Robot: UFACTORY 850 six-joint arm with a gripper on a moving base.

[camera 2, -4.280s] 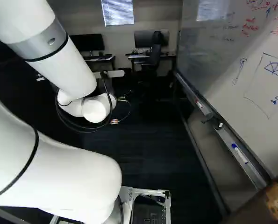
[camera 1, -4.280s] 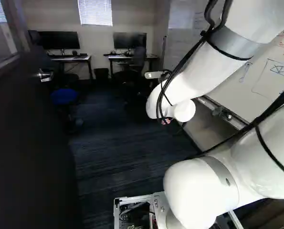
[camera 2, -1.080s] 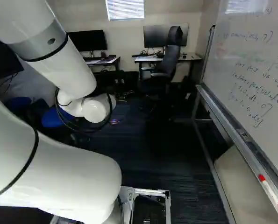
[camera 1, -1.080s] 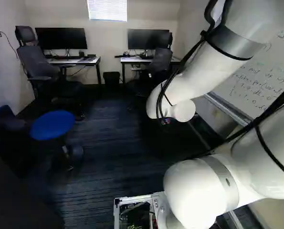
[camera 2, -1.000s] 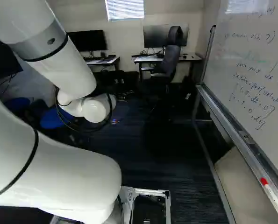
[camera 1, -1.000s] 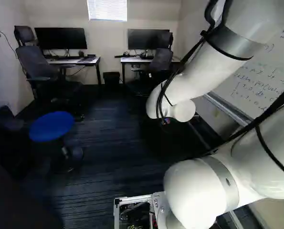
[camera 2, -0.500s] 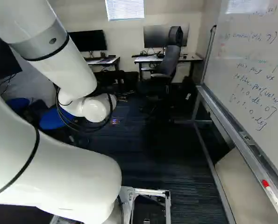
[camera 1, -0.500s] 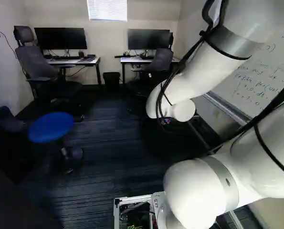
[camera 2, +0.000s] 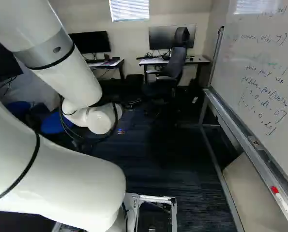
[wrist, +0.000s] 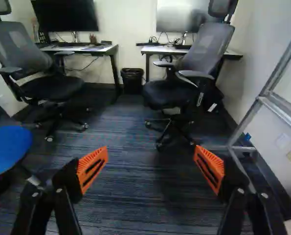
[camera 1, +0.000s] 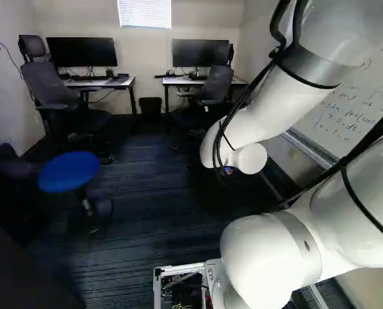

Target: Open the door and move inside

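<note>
The black, orange-padded gripper [wrist: 151, 159] gapes wide, empty; the moving-inside step seems nearly done, with only the arm moving now, over dark striped carpet [camera 1: 146, 225].

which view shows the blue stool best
The left base view: the blue stool shows its whole seat, with the post below. The right base view shows only part of the seat, behind the arm; the wrist view cuts the seat off.
</note>
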